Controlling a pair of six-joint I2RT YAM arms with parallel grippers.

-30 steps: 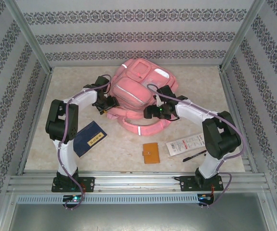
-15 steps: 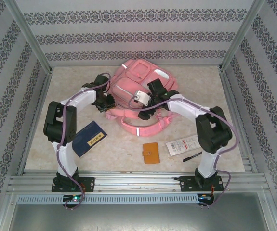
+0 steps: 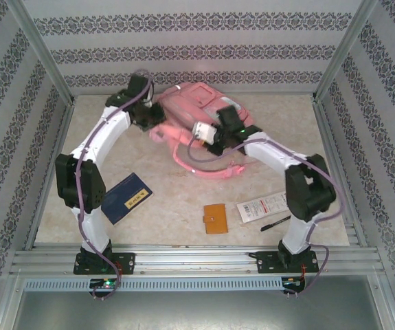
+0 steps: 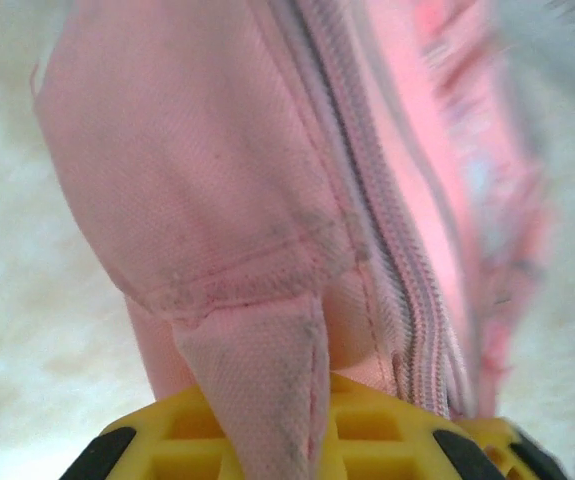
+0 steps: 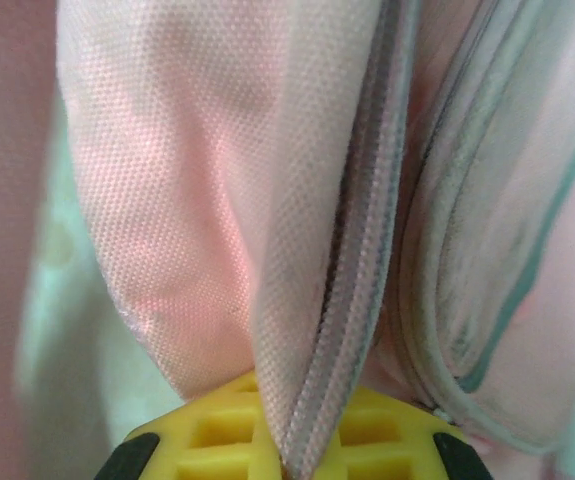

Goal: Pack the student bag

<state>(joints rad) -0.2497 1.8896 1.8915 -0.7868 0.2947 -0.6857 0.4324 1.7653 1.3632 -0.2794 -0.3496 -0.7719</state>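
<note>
The pale, marbled desk lies inside a frame with patterned walls. The student bag, pink and soft, sits at the far middle of it, close to the back wall and between the two arms; one pink strap with a white strip loops out over the desk on its near side.

The left arm reaches up the left side, and the left claw meets the bag's left edge; in the left wrist view the left claw is clamped on the bag, a fold of pink fabric beside a zip running down between the yellow pads.

The right arm bends in from the right, and the right claw sits against the bag's near right side; in the right wrist view the right claw is pressed together on the bag, with a zipped seam pinched between its yellow pads.

Well apart from the bag, nearer the arm bases, a blue book lies beside the left arm; a white packet lies by the right arm; an orange wallet rests between book and packet; a dark pen lies just below the packet.
</note>
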